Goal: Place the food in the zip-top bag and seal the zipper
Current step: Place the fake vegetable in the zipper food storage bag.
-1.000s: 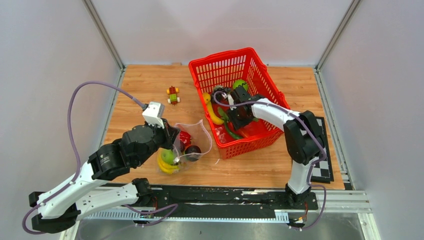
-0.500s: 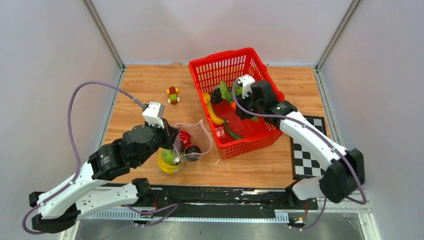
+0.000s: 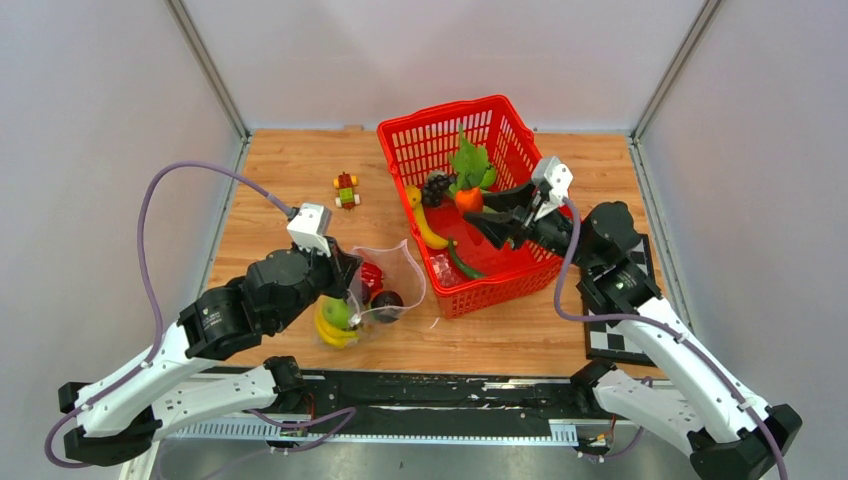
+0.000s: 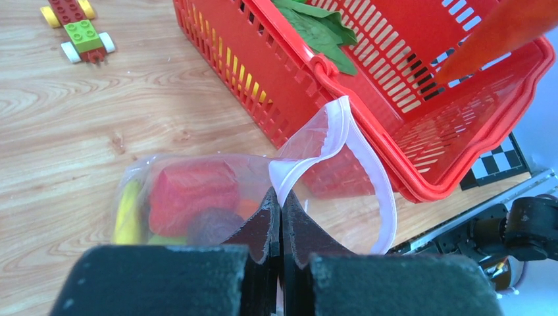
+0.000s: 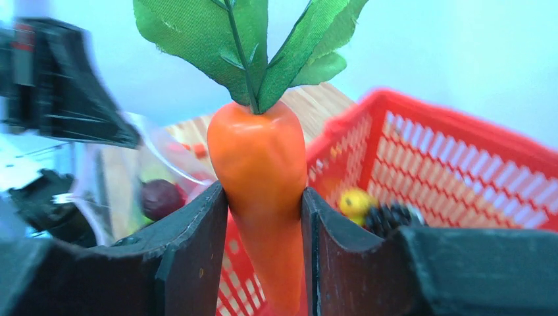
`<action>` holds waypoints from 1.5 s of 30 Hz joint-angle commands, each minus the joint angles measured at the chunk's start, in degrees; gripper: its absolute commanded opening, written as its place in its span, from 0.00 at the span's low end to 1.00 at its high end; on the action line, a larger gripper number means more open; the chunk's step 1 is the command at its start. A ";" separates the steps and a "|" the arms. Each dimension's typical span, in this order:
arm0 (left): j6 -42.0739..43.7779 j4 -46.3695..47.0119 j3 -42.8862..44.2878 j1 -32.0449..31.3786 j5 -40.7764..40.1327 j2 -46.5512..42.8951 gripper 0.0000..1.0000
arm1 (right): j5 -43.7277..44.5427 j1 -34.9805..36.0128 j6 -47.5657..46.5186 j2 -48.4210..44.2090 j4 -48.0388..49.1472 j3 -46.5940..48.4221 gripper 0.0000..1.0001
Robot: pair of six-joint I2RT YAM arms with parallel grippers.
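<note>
Bench [image 3: 280,180]: wooden top carrying every item; seen whole in the top view only.
Red basket [image 3: 400,128]: mesh basket near the middle of the bench, just beside the bag's mouth.
Left fingers [image 4: 277,214]: pressed fully together on the bag's rim, pinching one lip. The left wrist view shows this pinch; from above the wrist hides it.
Right fingers [image 5: 264,210]: part-open, clamped on either side of the carrot's body, raised over the basket.
Zip-top bag [image 3: 398,272]: clear, lying on the bench between left arm and basket, its mouth gaping toward the basket.
Carrot [image 3: 468,199]: orange, leaves upward, held in the air over the basket's interior. The right wrist view shows both pads touching it; the left wrist view catches only its tip end.
Food in bag: red piece [image 3: 370,275], dark round piece [image 3: 386,300], green lime [image 3: 338,313], yellow bananas [image 3: 333,335].
Food in basket: banana [image 3: 425,225], grapes [image 3: 435,186], green piece [image 3: 460,262].
Toy block figure [image 3: 346,190]: on bare bench, well apart from the bag.
Zipper [image 4: 358,141]: pale strip along the open mouth, unsealed.
</note>
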 commanded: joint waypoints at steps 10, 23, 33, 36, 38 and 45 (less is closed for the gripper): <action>-0.17 4.66 1.90 0.13 3.49 -0.02 0.00 | -16.86 21.78 -14.48 5.98 23.25 1.93 0.00; -0.28 4.98 2.85 0.07 7.05 -3.43 0.00 | -29.02 23.49 -35.50 18.55 13.34 1.27 0.00; 0.81 0.53 5.97 0.09 7.41 -5.34 0.00 | -16.34 23.55 -55.23 22.47 -12.72 6.03 0.00; 1.44 -0.88 7.14 0.11 7.79 -5.08 0.00 | -10.69 24.44 -57.67 24.09 -18.82 8.73 0.00; 1.90 -1.16 7.68 0.07 8.36 -4.58 0.00 | -7.10 25.67 -59.26 26.11 -23.95 11.59 0.00; 2.92 -0.01 8.93 0.07 15.12 -1.19 0.00 | 3.14 29.30 -45.69 31.34 -22.94 19.51 0.20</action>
